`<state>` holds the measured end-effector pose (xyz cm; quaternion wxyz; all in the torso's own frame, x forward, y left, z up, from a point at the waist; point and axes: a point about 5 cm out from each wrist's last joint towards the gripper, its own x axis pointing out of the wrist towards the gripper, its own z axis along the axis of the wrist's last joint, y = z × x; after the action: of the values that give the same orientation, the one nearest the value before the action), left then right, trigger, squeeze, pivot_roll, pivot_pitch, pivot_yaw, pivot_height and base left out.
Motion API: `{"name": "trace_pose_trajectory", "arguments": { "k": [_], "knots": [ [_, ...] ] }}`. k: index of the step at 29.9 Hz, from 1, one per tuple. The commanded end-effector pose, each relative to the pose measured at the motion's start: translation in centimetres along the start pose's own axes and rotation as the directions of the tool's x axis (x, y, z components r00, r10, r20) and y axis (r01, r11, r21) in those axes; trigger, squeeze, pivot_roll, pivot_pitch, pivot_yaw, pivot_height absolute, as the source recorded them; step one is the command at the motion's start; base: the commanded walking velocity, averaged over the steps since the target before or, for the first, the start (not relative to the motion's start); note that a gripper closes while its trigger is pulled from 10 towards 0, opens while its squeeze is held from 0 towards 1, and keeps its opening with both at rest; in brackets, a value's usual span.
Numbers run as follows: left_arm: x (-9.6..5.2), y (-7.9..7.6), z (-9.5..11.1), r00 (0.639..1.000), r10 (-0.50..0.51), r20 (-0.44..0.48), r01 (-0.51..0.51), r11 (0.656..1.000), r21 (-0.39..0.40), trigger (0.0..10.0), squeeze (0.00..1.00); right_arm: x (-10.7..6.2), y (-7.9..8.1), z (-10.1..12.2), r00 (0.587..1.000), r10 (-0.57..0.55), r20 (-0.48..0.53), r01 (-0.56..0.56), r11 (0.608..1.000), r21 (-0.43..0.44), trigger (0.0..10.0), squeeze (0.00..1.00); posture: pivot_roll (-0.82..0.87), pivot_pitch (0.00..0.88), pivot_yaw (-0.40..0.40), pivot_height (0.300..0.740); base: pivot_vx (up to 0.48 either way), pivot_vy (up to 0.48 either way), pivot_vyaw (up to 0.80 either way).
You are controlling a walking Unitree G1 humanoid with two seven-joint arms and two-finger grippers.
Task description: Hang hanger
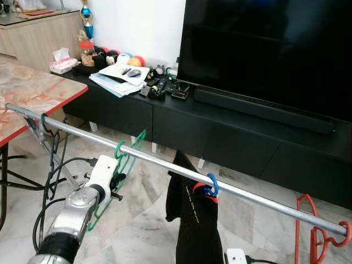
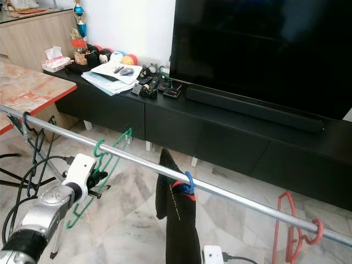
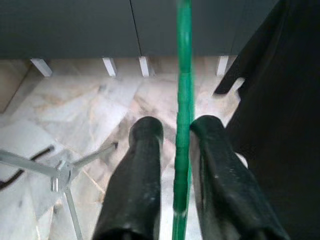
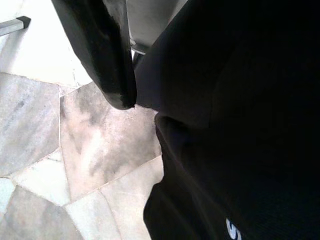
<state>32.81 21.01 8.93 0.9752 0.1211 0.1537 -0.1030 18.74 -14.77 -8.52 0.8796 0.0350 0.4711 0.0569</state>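
Observation:
A green hanger (image 1: 125, 158) hangs by its hook on the metal rail (image 1: 159, 160), left of middle. My left gripper (image 1: 116, 181) is up at it, just under the rail. In the left wrist view the green wire (image 3: 183, 100) runs between the two black fingers (image 3: 145, 150); it touches one, and a gap shows on the other side, so the gripper (image 3: 177, 127) is open around it. A black garment (image 1: 195, 225) hangs from a blue and red hanger (image 1: 209, 188) at mid rail. My right gripper (image 4: 132, 102) is pressed close against that black cloth (image 4: 240, 100).
A dark hanger (image 1: 52, 146) hangs at the rail's left end and an orange-red one (image 1: 309, 231) at its right end. Behind the rail stand a black TV console (image 1: 181, 124) with a big TV (image 1: 264, 49). A red-edged marble table (image 1: 33, 93) is at left, with black metal legs under it.

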Motion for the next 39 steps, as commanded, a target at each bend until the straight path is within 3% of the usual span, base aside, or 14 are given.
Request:
{"name": "trace_pose_trajectory", "arguments": {
  "k": [1,11,14,16,17,18,19,20,22,24,27,28,30,39],
  "knots": [
    [-0.3,0.1,0.7,0.999,0.005,0.034,-0.005,1.000,-0.013,10.0,0.76,0.0,-0.2,0.2,1.000,-0.005,0.008,0.005,1.000,-0.002,10.0,0.00,0.14,0.025,-0.091,0.740,0.000,0.000,0.00],
    [-3.1,0.0,1.1,0.995,0.010,0.101,-0.009,1.000,-0.008,10.0,0.73,0.0,-0.1,0.1,1.000,-0.002,0.007,0.002,1.000,0.001,10.0,0.00,0.14,0.017,-0.083,0.740,0.000,0.000,0.00],
    [-5.9,1.0,1.4,0.987,0.040,0.157,-0.038,0.999,-0.012,10.0,0.73,0.0,-0.2,0.0,1.000,-0.005,0.007,0.005,1.000,0.002,10.0,0.00,0.14,0.011,-0.079,0.740,0.000,0.000,0.00],
    [-5.9,1.0,1.4,0.987,0.040,0.157,-0.038,0.999,-0.012,10.0,0.73,0.0,-0.2,0.0,1.000,-0.005,0.007,0.005,1.000,0.002,10.0,0.00,0.14,0.011,-0.079,0.740,0.000,0.000,0.00],
    [-7.4,1.5,0.8,0.984,0.078,0.160,-0.076,0.997,-0.022,10.0,0.72,0.0,-0.2,0.0,1.000,-0.005,0.005,0.005,1.000,0.001,10.0,0.00,0.15,0.005,-0.077,0.740,0.000,0.000,0.00],
    [-7.4,1.5,0.8,0.984,0.078,0.160,-0.076,0.997,-0.022,10.0,0.72,0.0,-0.2,0.0,1.000,-0.005,0.005,0.005,1.000,0.001,10.0,0.00,0.15,0.005,-0.077,0.740,0.000,0.000,0.00],
    [-8.9,2.0,0.1,0.978,0.128,0.167,-0.122,0.991,-0.046,10.0,0.72,-0.1,-0.2,-0.1,1.000,-0.004,0.002,0.004,1.000,-0.002,10.0,0.00,0.15,0.003,-0.076,0.740,0.000,0.000,0.00],
    [-9.2,2.1,0.0,0.976,0.139,0.167,-0.132,0.990,-0.052,10.0,0.72,-0.1,-0.2,-0.1,1.000,-0.003,0.001,0.003,1.000,-0.003,10.0,0.00,0.15,0.003,-0.076,0.740,0.000,0.000,0.00],
    [-10.2,2.4,-1.2,0.968,0.202,0.147,-0.191,0.978,-0.087,10.0,0.64,-0.1,-0.2,-0.1,1.000,-0.003,0.001,0.003,1.000,-0.003,10.0,0.00,0.15,0.000,-0.075,0.740,0.000,0.000,0.00],
    [-11.6,3.1,-5.0,0.941,0.336,0.031,-0.329,0.935,-0.130,10.0,0.00,-0.1,-0.2,-0.1,1.000,-0.002,0.000,0.002,1.000,-0.005,10.0,0.00,0.16,0.000,-0.073,0.740,0.000,0.000,0.00],
    [-12.5,2.5,-10.0,0.933,0.332,-0.137,-0.346,0.933,-0.102,10.0,0.00,0.0,-0.2,-0.1,1.000,-0.003,0.002,0.003,1.000,-0.005,10.0,0.00,0.15,0.000,-0.069,0.740,0.000,0.000,0.00],
    [-12.5,2.5,-10.0,0.933,0.332,-0.137,-0.346,0.933,-0.102,10.0,0.00,0.0,-0.2,-0.1,1.000,-0.003,0.002,0.003,1.000,-0.005,10.0,0.00,0.15,0.000,-0.069,0.740,0.000,0.000,0.00],
    [-12.9,1.1,-13.2,0.923,0.287,-0.254,-0.324,0.939,-0.114,10.0,0.00,-0.1,-0.2,-0.1,1.000,-0.012,0.004,0.012,1.000,-0.003,10.0,0.00,0.15,0.000,-0.066,0.740,0.000,0.000,0.00],
    [-11.8,-2.1,-18.1,0.885,0.141,-0.444,-0.210,0.972,-0.109,10.0,0.00,-0.1,-0.2,-0.2,0.999,-0.043,0.009,0.043,0.999,0.019,10.0,0.00,0.15,0.000,-0.057,0.740,0.000,0.000,0.00]
  ]
}}
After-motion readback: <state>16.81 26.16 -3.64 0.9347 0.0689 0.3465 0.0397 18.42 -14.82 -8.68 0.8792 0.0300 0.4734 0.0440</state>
